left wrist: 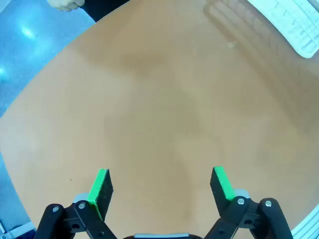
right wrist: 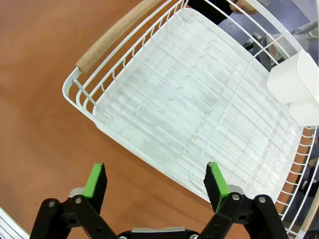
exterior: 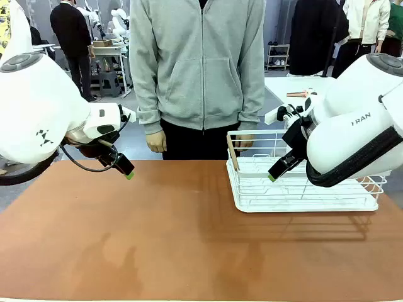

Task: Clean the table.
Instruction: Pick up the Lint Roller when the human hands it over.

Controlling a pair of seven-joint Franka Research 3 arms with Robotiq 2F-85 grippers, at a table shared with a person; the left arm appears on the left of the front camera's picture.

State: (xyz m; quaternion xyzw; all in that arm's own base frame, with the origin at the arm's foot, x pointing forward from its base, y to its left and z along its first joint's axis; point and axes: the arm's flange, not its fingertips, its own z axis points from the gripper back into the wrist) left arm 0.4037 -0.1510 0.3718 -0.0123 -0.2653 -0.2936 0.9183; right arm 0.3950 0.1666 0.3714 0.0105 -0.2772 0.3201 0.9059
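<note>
Blue-grey glossy floor [left wrist: 20, 59], light glare on it. White-topped table [exterior: 293, 83] back right, low white shelf rack [exterior: 278, 55] beyond it. Back left: cluttered table [exterior: 107, 45], dark stool [exterior: 111, 82] under it, person in black [exterior: 70, 31] standing. Dark garments [exterior: 315, 31] hanging far right.

I see the dish rack [exterior: 296, 206] sitting on the table [exterior: 157, 233] toward its far right, a person [exterior: 198, 63] standing behind the far edge near the middle, my left gripper [exterior: 128, 171] hanging above the table's far left, and my right gripper [exterior: 275, 173] above the rack's left part.
</note>
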